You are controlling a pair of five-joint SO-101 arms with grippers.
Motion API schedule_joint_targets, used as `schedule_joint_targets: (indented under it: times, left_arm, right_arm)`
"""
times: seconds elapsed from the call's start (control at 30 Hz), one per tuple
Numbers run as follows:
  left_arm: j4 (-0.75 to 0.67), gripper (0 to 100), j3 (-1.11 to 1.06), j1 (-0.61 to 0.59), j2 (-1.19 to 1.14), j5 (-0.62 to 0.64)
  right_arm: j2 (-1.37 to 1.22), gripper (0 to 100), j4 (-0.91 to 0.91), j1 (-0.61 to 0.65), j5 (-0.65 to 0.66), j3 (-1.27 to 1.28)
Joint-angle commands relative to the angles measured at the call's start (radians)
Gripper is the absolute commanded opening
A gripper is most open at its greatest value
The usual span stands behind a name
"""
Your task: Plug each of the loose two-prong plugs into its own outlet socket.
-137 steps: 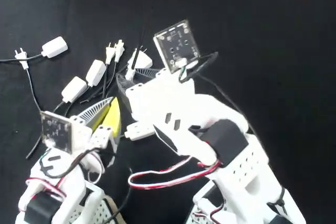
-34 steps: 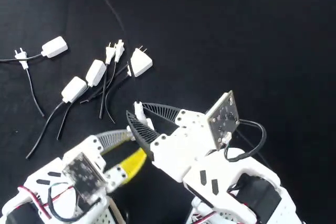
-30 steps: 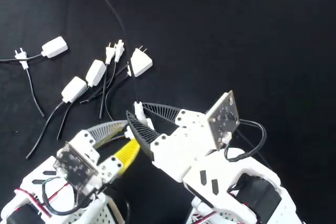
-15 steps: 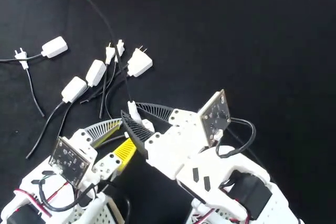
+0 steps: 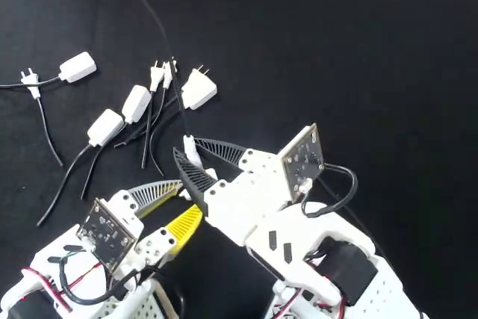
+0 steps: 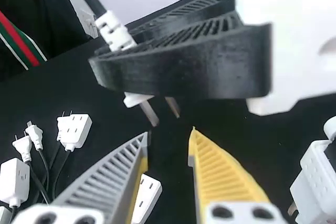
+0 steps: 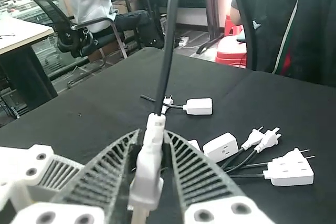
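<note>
Nothing is mated yet, as far as can be seen. The held plug [image 5: 190,149] hangs above the black surface [image 5: 373,72] with its two prongs [image 6: 149,113] bare. Beyond the held plug, on the side away from the arms, lie a pair of loose plugs [image 5: 161,75], a pronged adapter [image 5: 198,91], three socket blocks [image 5: 137,102] and one more small plug [image 5: 30,78], none pushed into another. I judge the first insertion to be only in preparation, with every pairing left to do. The right pincer [image 7: 151,139] is clenched on the held plug's white body, one black ribbed finger on each side. The prongs point downward and the dark cord [image 7: 169,35] rises out of the plug's back end, running off over the surface. The left pincer [image 6: 169,132] is released, its grey and yellow fingers spread with a clear gap between them, and sits just under the held plug so that the prongs hang above that gap. A white socket piece [image 6: 145,199] lies lower still beneath the held plug, close against the inner face of the grey finger. Whether it touches that finger cannot be told.
</note>
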State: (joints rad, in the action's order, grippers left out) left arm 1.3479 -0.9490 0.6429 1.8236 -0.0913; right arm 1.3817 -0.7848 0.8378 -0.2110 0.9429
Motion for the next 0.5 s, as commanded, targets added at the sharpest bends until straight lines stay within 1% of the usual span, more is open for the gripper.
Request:
schedule_joint_targets:
  times: [0.0, 0.2, 0.27, 0.47]
  left_arm:
    - [-0.003, 14, 0.048, -0.016, 0.002, -0.002]
    - [-0.052, 14, 0.041, -0.114, 0.002, 0.014]
    - [-0.068, 14, 0.039, -0.133, 0.002, 0.044]
    - [-0.066, 14, 0.047, -0.14, 0.002, 0.058]
  right_arm:
    - [0.007, 1.2, 0.005, -0.011, -0.011, -0.01]
    - [-0.001, 1.2, -0.003, -0.006, -0.012, -0.007]
    - [-0.001, 1.2, -0.006, 0.021, -0.012, -0.005]
    - [0.001, 1.2, -0.018, 0.032, -0.006, -0.008]
